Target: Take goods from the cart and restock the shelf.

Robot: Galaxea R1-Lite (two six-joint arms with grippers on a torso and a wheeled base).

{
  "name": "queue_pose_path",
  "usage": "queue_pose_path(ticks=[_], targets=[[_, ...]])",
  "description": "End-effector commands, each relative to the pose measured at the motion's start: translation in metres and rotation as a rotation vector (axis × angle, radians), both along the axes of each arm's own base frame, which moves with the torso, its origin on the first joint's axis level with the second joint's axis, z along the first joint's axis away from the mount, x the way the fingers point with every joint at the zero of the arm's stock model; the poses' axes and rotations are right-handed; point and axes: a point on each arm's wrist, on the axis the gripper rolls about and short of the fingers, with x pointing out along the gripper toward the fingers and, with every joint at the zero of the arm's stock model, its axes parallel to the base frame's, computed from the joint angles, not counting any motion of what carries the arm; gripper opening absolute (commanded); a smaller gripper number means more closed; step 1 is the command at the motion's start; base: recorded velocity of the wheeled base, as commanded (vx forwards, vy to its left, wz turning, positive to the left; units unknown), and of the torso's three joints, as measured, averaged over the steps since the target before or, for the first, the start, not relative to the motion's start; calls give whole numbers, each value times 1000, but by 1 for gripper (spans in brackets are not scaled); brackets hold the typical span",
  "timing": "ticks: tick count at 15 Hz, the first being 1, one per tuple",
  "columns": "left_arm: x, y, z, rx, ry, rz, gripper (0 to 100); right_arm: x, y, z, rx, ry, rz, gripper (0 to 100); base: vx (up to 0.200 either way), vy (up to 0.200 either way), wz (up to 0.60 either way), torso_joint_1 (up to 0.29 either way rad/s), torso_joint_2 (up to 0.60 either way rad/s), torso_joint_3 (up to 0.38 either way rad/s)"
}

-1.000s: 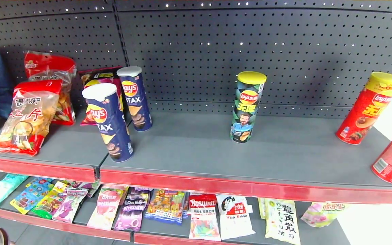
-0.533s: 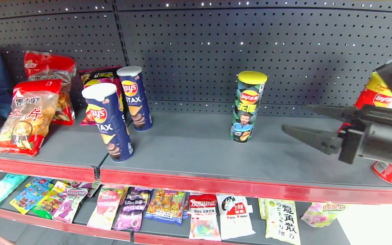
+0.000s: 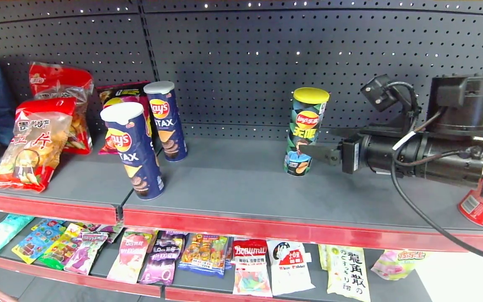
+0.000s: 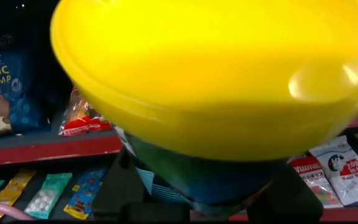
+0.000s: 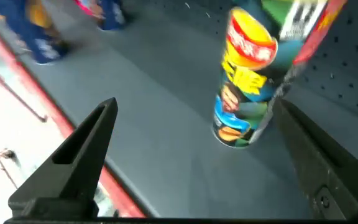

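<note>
Restock, shelving step. Right end effector [image 5: 192, 107] is released, jaws spread wide and level with the shelf can [image 3: 306, 132]. That can stands upright mid-shelf [image 3: 241, 184], ahead of the jaws and nearer one of them. Left end effector [image 4: 197, 202] is grasping the held can [image 4: 210, 74], yellow lid up, low on its body. My read: right is lining up to grip or shift the shelf can. Next I must centre it between the jaws before closing, or it tips.
</note>
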Motion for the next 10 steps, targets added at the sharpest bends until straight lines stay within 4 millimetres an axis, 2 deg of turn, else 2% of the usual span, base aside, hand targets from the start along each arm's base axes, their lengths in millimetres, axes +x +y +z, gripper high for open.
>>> queue_pose_path(ticks=[1,7,10], targets=[[1,0,1,0,5,2,0,16,3,-14,-11,45,-46,100,0,0,0,0,0,0],[3,0,-2,1,19,0,0,55,4,-8,6,11,-116,100,0,0,0,0,0,0],[4,0,-2,1,21,2,0,65,8,-9,11,7,-115,100,0,0,0,0,0,0]])
